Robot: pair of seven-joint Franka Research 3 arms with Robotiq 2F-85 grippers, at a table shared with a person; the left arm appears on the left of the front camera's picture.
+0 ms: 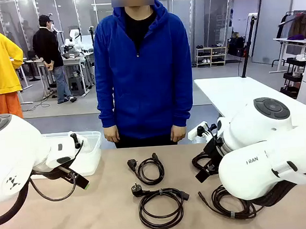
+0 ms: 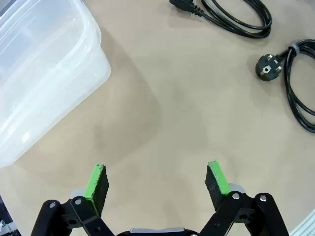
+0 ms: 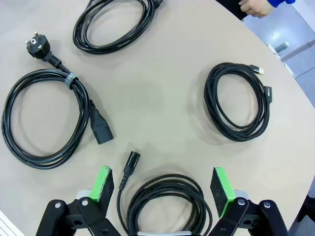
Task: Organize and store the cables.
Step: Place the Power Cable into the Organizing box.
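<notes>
- White rounded left arm (image 1: 12, 154), black hose (image 1: 13, 206) behind its wrist.
- White right arm (image 1: 270, 164), dark grey round cap (image 1: 271, 108), grey lettering (image 1: 252, 161).
- Black left gripper (image 2: 157, 172) and right gripper (image 3: 162, 179), green fingertip pads (image 2: 97, 181).

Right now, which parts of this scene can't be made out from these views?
Front view: the right arm covers most of the thin cable and part of the near-right cable.
Front view: the left arm hides part of the clear bin.
Right wrist view: the bottom edge cuts off the near-right cable.
Left wrist view: the left edge cuts off the bin.
</notes>
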